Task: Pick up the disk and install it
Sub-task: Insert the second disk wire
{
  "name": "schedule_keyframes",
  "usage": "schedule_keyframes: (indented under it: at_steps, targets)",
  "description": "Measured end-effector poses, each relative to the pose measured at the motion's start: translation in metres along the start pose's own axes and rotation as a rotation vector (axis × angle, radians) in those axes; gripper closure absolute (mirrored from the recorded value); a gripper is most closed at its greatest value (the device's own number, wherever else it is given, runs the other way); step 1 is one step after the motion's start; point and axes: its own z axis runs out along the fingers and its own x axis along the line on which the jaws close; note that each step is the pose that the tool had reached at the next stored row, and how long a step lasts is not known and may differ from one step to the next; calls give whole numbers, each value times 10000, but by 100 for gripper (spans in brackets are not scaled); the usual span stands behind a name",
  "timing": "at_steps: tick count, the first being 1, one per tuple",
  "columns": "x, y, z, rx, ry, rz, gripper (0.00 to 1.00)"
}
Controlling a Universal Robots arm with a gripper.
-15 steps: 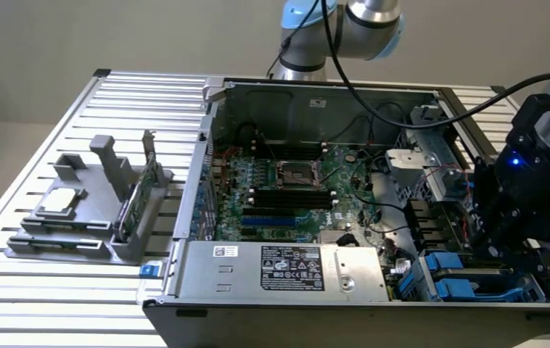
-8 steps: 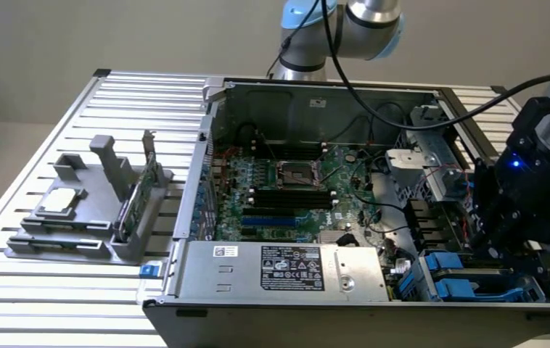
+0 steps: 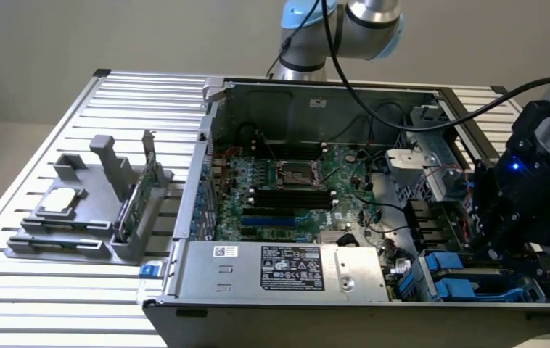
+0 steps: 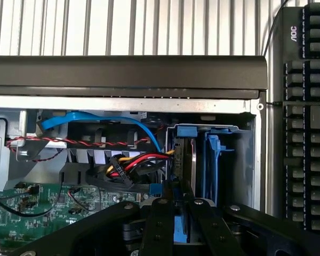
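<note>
The gripper [image 4: 176,213] is down at the front corner of the open computer case [image 3: 314,94], on the exterior view's right, where the drive bays sit. Its two black fingers [image 4: 157,221] are drawn in close, nearly together, and pinch the blue-edged disk [image 4: 184,160] between them. The disk stands on edge, partly down in a bay, with its blue bracket [image 4: 194,130] showing along the upper end. Just beside it stands a second blue bracket [image 4: 212,160] in the neighbouring slot.

From across the room the black gripper body [image 3: 522,196] hides most of the grip, though blue drive carriers [image 3: 469,279] peek out under it. Red, yellow and black wires [image 4: 133,162] and a flat blue cable [image 4: 96,120] run near the bay. The green motherboard [image 3: 285,188] lies deeper in the case, and a grey power supply [image 3: 285,268] fills the near edge. A keyboard [image 4: 304,117] lies on the slatted table [image 3: 52,145] outside the case wall. A grey parts stand [image 3: 96,210] is well apart, toward the exterior view's left.
</note>
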Motion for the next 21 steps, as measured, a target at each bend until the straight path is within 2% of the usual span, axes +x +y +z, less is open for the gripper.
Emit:
schedule_keyframes:
  at_steps: [9,21]
  targets:
    - [-2,13,25,-1,30,5,83]
    - [-11,8,70,-4,164,27,83]
